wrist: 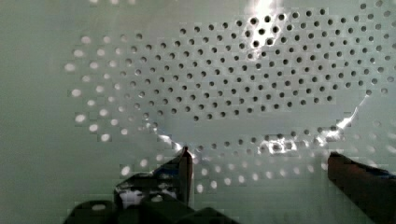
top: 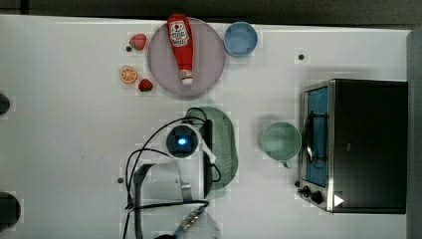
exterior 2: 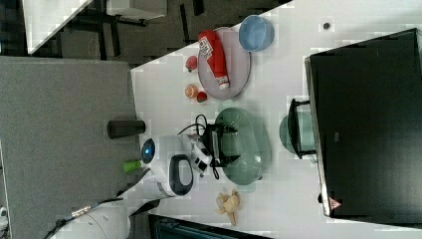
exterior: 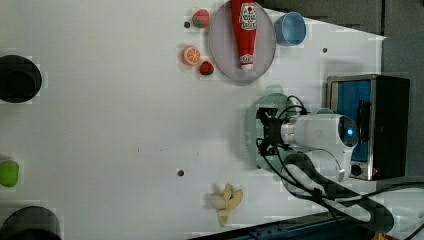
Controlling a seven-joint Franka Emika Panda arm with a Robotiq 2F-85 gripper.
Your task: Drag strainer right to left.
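Top view, from its left: a strawberry (top: pixel 138 41), an orange slice (top: pixel 128 74) and a smaller red fruit piece (top: pixel 145 85) lay beside a round grey plate (top: pixel 206 59). On the plate lay a red ketchup bottle (top: pixel 181 46), its white cap towards the strainer; its white label carried print too small to read. Just past the plate at the top view's right stood the blue bowl (top: pixel 240 39).

Below the plate, near the table's (top: pixel 74 124) middle, sat the strainer (top: pixel 226 144), a pale mint-green oval dotted with holes, its long axis running up and down the picture. The arm's white wrist covered the strainer's left half. In the right view, the gripper (exterior 2: pixel 226 143) reached into the strainer with its black fingers (exterior 2: pixel 230 128) spread wide. In the wrist view the two fingertips stood well apart over the perforated floor of the strainer, with nothing between them.

Further to the top view's right stood the round mint-green mug (top: pixel 281 141), then a toaster oven (top: pixel 363 144) with a blue-tinted door; a red warning triangle was on it in the right view, its detail unreadable.
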